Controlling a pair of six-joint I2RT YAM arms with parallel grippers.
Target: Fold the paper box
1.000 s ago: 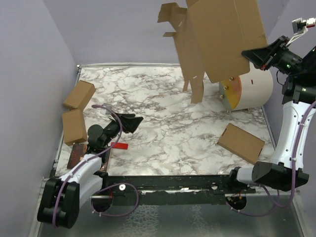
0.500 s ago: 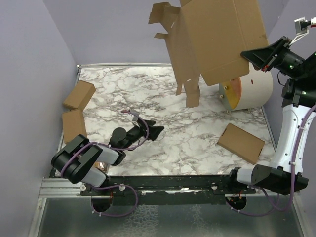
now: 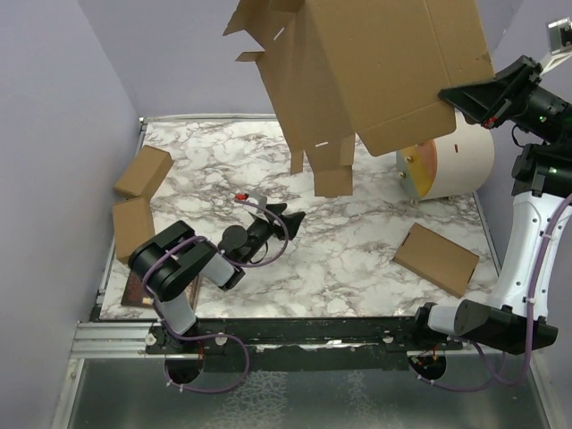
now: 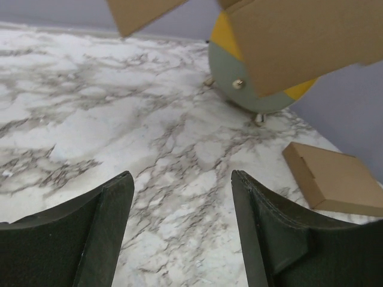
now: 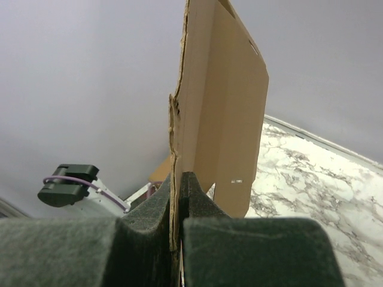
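The brown corrugated paper box (image 3: pixel 375 63) hangs unfolded high above the marble table, flaps and tabs dangling.

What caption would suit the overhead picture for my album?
Right gripper holds the paper box high above the marble table; the left gripper, below, is open.

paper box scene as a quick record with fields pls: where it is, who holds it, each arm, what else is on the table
box: large plain brown corrugated cardboard mailer, unfolded, flaps hanging, in the air above the table
held by: right fingers, shut on its edge
left fingers: open, empty, low over the white marble table
also on table: cream cylinder with orange end; three small flat brown cardboard boxes, two at left, one at right
fold status: not yet folded
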